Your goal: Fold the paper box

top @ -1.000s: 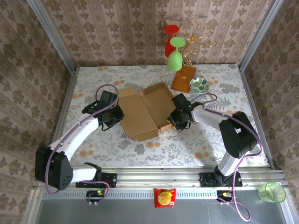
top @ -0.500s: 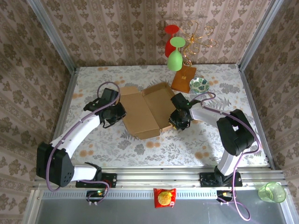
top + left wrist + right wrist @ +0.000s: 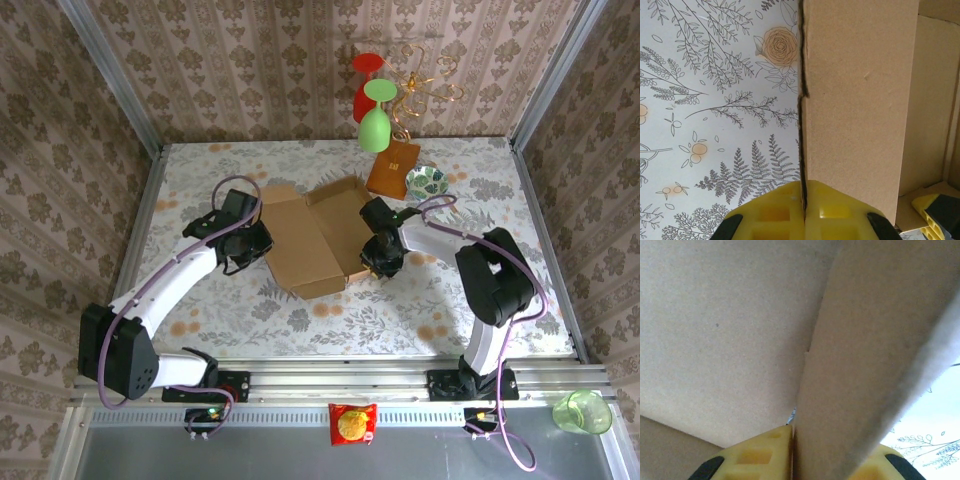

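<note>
From the top external camera, the paper box (image 3: 308, 236) lies half open in the middle of the table (image 3: 200, 170). The left gripper (image 3: 252, 243) is at its left edge and the right gripper (image 3: 381, 256) at its right wall. To my judgement the side walls are being raised, so both arms should lift evenly and turn inward along the creases, or the sheet may skid on the smooth floral top. A wire glass rack (image 3: 395, 95) and a small bowl (image 3: 425, 182) stand just beyond the box's far right corner, leaving little room there. Patterned wallpaper walls (image 3: 250, 70) close in three sides.

At the left wrist, the yellow fingers (image 3: 772, 212) are clenched on the cardboard's raw edge, which stands upright above the table. The edge looks slightly nicked, so a gentle pull is wiser.

At the right wrist, the gripper is still part open around a tilted cardboard wall, with a yellow pad (image 3: 762, 455) on either side.
</note>
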Available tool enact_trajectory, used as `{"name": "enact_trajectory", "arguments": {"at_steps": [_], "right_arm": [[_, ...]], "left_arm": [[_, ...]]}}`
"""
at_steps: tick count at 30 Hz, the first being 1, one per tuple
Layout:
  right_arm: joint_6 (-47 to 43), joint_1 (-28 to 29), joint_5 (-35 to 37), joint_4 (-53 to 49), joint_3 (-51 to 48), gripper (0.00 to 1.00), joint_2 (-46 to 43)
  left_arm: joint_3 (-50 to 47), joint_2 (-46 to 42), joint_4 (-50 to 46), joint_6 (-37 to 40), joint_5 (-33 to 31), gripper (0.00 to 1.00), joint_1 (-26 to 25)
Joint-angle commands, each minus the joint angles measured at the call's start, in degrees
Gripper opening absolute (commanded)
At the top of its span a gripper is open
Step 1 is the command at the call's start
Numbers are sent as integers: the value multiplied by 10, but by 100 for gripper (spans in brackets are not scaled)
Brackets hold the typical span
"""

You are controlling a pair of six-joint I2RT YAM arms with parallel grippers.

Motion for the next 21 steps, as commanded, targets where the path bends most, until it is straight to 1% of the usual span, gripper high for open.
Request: {"name": "enact_trajectory", "arguments": {"at_steps": [1, 3, 6, 11, 14, 19, 21], "right_arm": [[10, 12, 19, -45, 3, 22, 33], [13, 12, 27, -50, 8, 22, 35], [19, 13, 34, -69, 17, 19, 41], [33, 21, 56, -129, 41, 0, 56], [50, 34, 65, -186, 77, 0, 74], [94, 57, 69, -292, 169, 0, 111], [110, 60, 52, -330, 203, 0, 131]], "left_arm": [[13, 9, 7, -13, 28, 0, -12], [13, 8, 8, -14, 28, 0, -12], [13, 9, 8, -14, 27, 0, -13], [21, 12, 10, -11, 26, 0, -14], [26, 18, 12, -9, 26, 0, -16], [37, 26, 12, -3, 24, 0, -19], [46, 28, 7, 3, 21, 0, -20]]}}
